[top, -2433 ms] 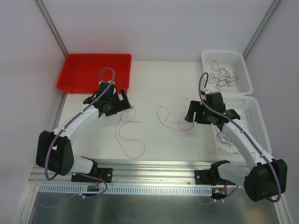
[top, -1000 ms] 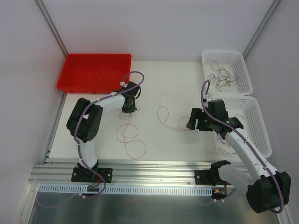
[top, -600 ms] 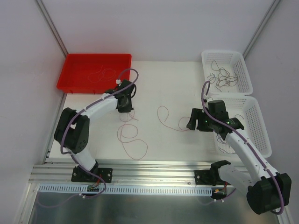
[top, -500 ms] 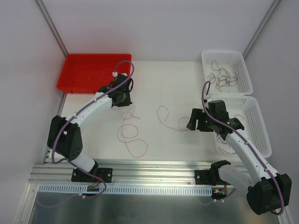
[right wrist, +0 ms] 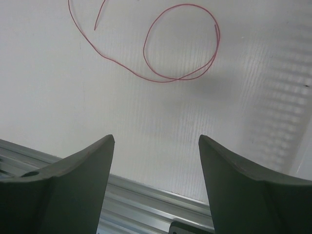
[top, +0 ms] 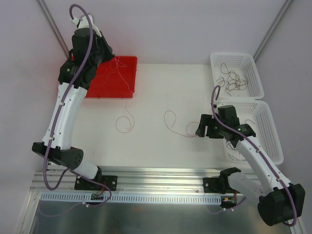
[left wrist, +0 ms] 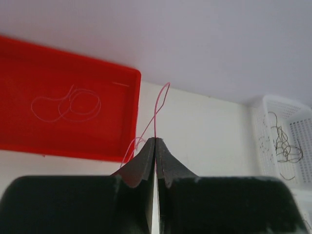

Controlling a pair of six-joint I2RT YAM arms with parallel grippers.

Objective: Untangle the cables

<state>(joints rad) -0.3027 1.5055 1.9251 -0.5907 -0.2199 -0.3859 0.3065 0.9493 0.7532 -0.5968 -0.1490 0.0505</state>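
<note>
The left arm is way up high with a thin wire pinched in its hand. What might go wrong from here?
The pink wire is pinched only at the very tips of the shut left hand, so it may slip free. Its loose tail hangs down near the red tray and could catch the wire already lying there, making a new tangle.

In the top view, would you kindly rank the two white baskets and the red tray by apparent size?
1. near basket
2. far basket
Red tray: unranked, left arm hides part of it.
</note>
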